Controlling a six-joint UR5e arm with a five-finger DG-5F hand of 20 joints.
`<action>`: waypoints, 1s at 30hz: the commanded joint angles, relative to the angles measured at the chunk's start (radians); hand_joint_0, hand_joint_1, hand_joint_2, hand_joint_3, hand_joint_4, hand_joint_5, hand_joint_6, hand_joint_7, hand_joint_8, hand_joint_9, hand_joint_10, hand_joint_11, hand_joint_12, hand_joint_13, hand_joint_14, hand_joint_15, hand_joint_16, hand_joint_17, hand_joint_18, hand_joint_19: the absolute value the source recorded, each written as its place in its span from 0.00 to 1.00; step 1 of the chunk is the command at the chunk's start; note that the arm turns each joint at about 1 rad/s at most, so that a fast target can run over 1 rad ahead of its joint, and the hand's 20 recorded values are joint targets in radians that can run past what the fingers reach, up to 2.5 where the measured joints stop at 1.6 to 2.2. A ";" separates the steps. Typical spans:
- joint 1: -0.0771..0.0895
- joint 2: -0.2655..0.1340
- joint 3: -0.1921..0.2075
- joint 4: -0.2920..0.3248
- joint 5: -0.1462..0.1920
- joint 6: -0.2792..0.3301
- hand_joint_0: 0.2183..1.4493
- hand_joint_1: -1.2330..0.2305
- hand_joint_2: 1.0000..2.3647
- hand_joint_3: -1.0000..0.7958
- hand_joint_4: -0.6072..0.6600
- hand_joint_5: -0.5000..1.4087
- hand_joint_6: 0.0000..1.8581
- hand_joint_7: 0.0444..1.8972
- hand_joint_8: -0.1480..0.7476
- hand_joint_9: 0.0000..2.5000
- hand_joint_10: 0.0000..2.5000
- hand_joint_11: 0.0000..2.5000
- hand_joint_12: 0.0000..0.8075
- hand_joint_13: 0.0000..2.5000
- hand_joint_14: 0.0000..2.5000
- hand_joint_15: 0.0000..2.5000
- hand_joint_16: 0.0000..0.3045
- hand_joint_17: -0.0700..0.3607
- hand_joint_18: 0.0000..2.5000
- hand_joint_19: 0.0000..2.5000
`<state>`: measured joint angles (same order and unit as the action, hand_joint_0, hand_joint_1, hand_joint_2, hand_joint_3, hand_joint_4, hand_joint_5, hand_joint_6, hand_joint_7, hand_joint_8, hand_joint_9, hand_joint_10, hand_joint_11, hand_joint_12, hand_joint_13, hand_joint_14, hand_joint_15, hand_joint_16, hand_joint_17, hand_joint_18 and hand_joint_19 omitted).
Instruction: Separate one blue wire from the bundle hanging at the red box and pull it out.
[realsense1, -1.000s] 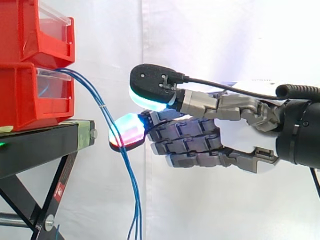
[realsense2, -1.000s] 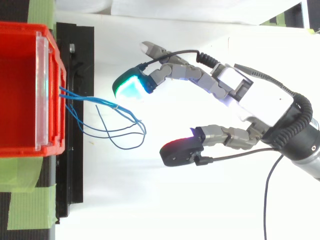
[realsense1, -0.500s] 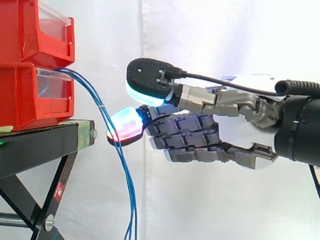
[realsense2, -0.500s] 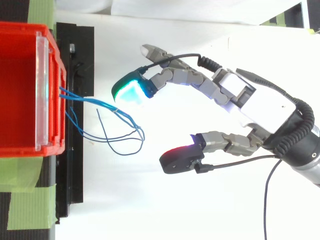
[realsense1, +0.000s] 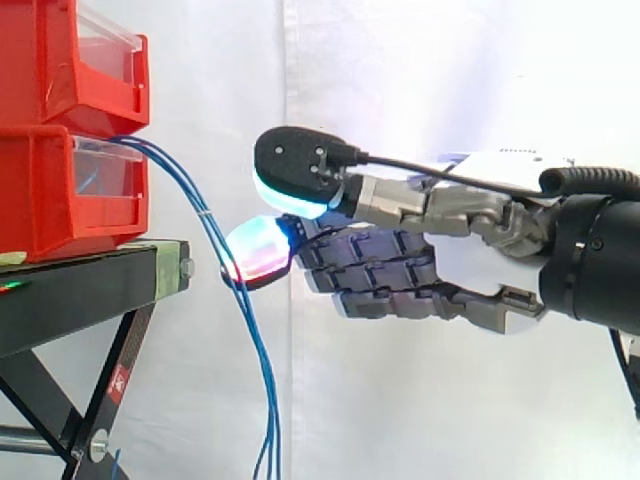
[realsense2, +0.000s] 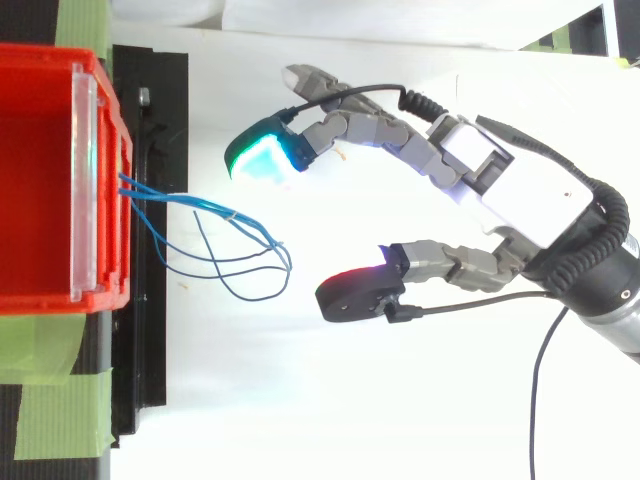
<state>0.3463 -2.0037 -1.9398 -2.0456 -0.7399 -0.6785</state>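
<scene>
The hand (realsense2: 510, 200) is spread open, gripping nothing. The blue wires (realsense1: 206, 214) hang from the red box (realsense1: 60, 190), running nearly vertical. They lie just boxward of the fingers (realsense2: 262, 160), facing the gap between fingers and thumb.

Level side, overhead; shared blue wires (realsense1: 204, 214)

White curtain (realsense1: 450, 80); black stand (realsense1: 70, 300), apparently taped.
</scene>
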 joint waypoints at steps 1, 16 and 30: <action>-0.007 -0.055 0.019 0.022 -0.003 0.005 0.26 0.46 0.00 0.28 0.71 0.14 0.27 0.40 0.48 0.05 0.00 0.02 0.44 0.00 0.00 0.04 0.19 0.47 0.00 0.07; -0.023 -0.098 0.127 -0.139 -0.076 0.152 0.26 0.43 0.00 0.28 0.76 0.17 0.27 0.50 0.49 0.09 0.00 0.03 0.45 0.00 0.00 0.03 0.20 0.48 0.00 0.05; -0.023 -0.009 0.127 -0.315 -0.131 0.244 0.27 0.43 0.00 0.28 0.73 0.17 0.27 0.56 0.50 0.10 0.00 0.05 0.45 0.00 0.00 0.04 0.20 0.47 0.00 0.05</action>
<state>0.3236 -2.0526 -1.8133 -2.3023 -0.8712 -0.4304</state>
